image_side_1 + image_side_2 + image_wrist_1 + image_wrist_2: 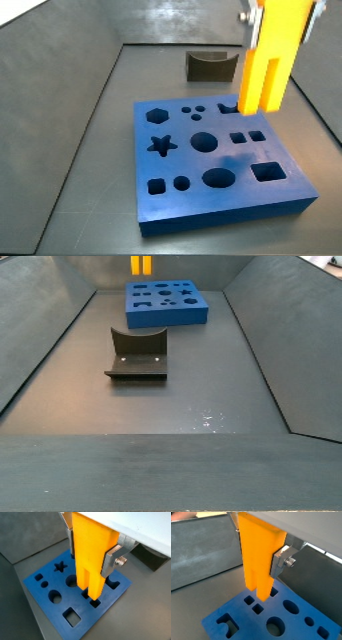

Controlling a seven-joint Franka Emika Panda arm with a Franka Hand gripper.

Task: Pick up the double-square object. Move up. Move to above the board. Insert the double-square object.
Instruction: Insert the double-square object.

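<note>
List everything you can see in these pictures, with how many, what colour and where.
double-square object: one, yellow-orange, upright between the gripper's fingers, lower end just above the board's far edge.
board: one, blue with dark shaped cut-outs, flat on the grey floor.
fixture: one, dark, on the floor apart from the board.
bin walls: grey, sloping around the floor.
gripper: one, silver fingers, above the board, shut on the double-square object.

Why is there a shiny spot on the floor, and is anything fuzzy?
In a side view, light glints off the grey floor near the camera; the yellow piece and blue board look small and far. In a wrist view, the gripper holding the yellow piece is close and slightly blurry.
</note>
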